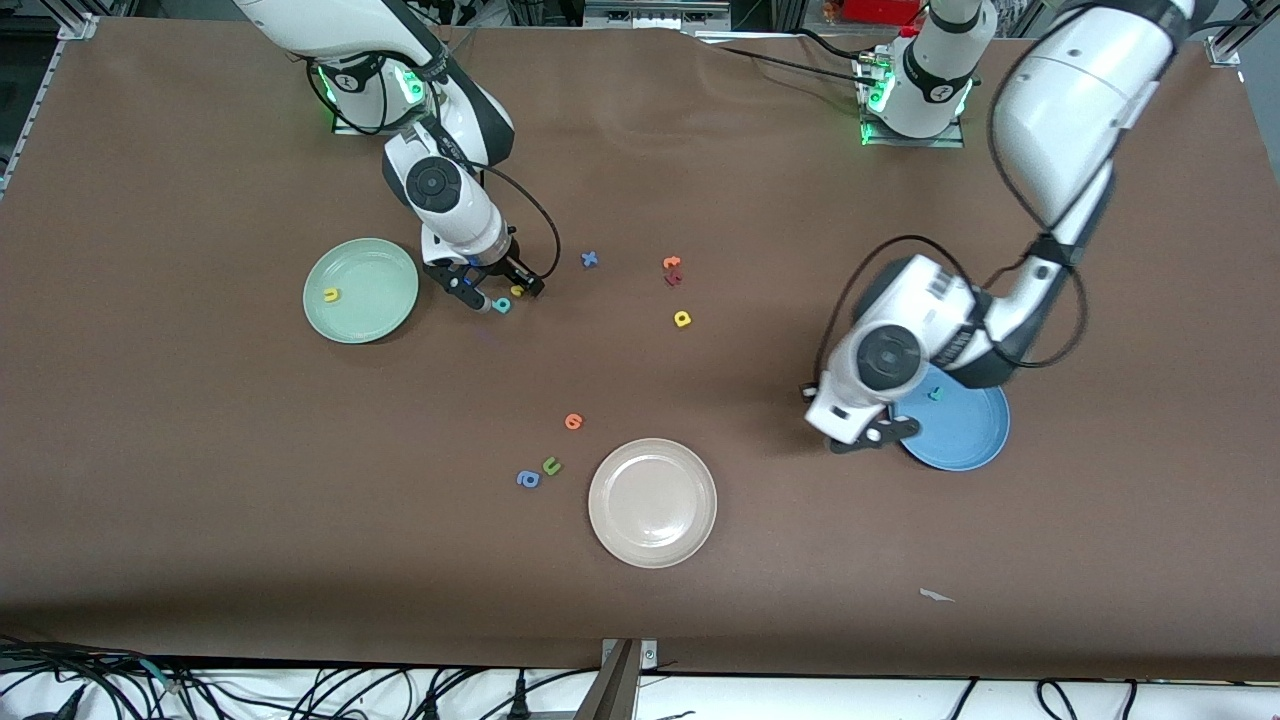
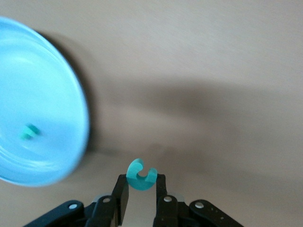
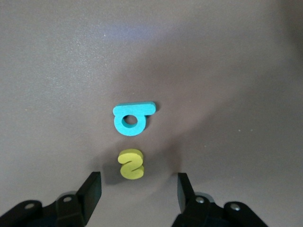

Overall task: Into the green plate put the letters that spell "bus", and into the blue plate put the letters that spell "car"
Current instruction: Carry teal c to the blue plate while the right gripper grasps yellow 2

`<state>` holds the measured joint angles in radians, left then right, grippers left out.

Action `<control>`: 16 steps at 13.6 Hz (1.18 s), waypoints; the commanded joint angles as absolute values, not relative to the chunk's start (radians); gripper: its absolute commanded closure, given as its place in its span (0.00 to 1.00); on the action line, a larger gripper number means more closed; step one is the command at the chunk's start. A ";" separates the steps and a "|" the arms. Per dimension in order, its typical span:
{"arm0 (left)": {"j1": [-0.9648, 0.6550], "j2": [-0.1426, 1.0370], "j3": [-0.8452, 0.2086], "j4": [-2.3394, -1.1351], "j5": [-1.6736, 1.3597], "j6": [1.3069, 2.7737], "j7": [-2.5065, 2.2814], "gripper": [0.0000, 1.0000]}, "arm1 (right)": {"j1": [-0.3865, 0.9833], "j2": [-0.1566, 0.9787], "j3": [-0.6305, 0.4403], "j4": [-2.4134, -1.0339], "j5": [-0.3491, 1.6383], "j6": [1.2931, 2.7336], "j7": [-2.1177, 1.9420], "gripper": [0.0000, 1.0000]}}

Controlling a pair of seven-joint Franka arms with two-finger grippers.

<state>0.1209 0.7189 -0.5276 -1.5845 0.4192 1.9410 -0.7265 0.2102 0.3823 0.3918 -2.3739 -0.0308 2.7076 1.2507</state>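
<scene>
Between left jaws, teal "c" (image 2: pixel 141 175), unseen frontally.

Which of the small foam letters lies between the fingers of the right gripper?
The small yellow foam "s". It sits between the open fingers of the right gripper; the teal foam "b" lies just past it.

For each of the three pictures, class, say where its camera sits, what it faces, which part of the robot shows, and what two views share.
Front view: high across the table, facing both arms' bases; both arms show in part.
Left wrist view: on the left arm, looking down past the left gripper, shut on a teal "c", beside the blue plate.
Right wrist view: on the right arm, over the table; open right gripper around a yellow "s", teal "b" beside it.
Shared: front and right wrist views both show the teal "b".
</scene>
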 commanded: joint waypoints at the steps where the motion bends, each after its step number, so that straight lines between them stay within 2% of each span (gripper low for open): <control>1: 0.201 0.706 -0.537 -1.574 0.402 1.901 -0.522 0.79 | 0.216 0.396 0.388 -2.368 -0.047 2.721 1.247 0.27; 5: 0.267 0.715 -0.496 -1.588 0.413 1.901 -0.211 0.77 | 0.215 0.403 0.385 -2.368 -0.078 2.723 1.246 0.27; 6: 0.267 0.715 -0.479 -1.588 0.414 1.901 -0.139 0.50 | 0.215 0.405 0.382 -2.368 -0.090 2.723 1.246 0.27; 7: 0.267 0.715 -0.477 -1.588 0.413 1.901 -0.103 0.03 | 0.215 0.405 0.371 -2.370 -0.101 2.721 1.246 0.28; 10: 0.258 0.712 -0.488 -1.592 0.346 1.905 -0.254 0.00 | 0.215 0.411 0.370 -2.370 -0.106 2.723 1.246 0.31; 14: 0.206 0.709 -0.605 -1.646 0.258 2.006 -0.631 0.00 | 0.215 0.411 0.370 -2.368 -0.107 2.721 1.246 0.61; 16: 0.206 0.677 -0.676 -1.776 0.276 2.167 -0.837 0.00 | 0.215 0.410 0.370 -2.370 -0.107 2.720 1.247 0.75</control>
